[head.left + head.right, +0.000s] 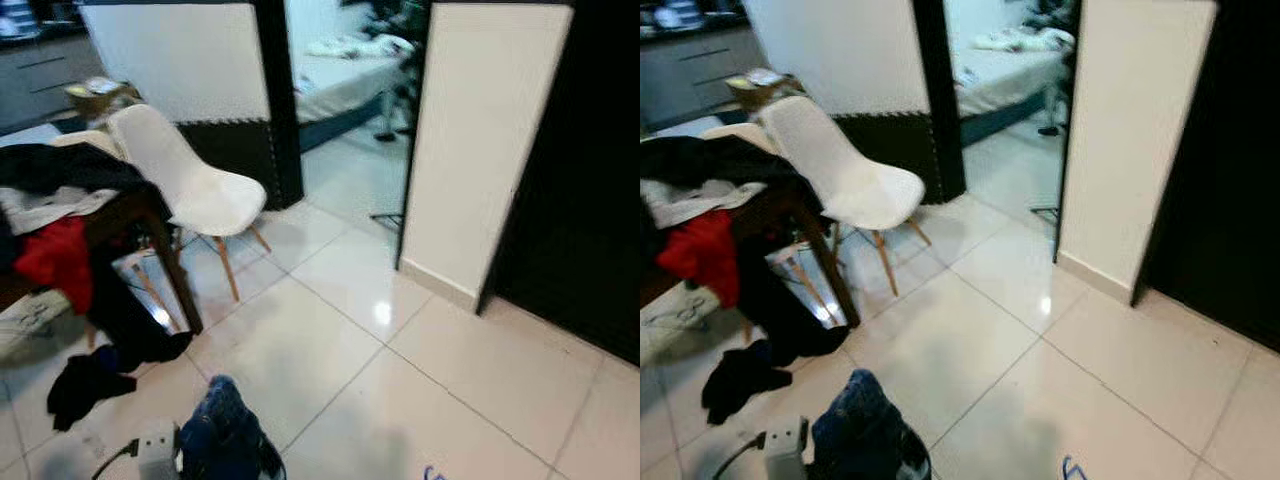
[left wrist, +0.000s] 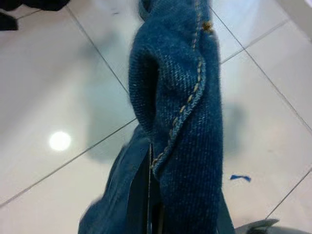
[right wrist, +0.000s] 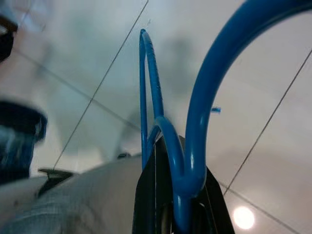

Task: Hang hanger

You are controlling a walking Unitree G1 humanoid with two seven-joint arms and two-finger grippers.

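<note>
Both loads secure: right gripper (image 3: 178,214) clamped on blue hanger (image 3: 195,122), left gripper (image 2: 153,214) clenching jeans (image 2: 180,107), well above the tiles. Best carried level, hook upright, steering past chair (image 1: 190,170).

I note glossy floor tiles (image 1: 400,300), coarse blue denim cloth (image 2: 185,122), a smooth blue plastic hanger (image 3: 195,126), a matt white plastic chair (image 1: 190,170) on wooden legs.

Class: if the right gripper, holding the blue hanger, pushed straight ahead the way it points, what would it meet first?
Probably the tiled floor: beyond the right gripper and its blue hanger, nothing else lies ahead, though depth is unclear.
</note>
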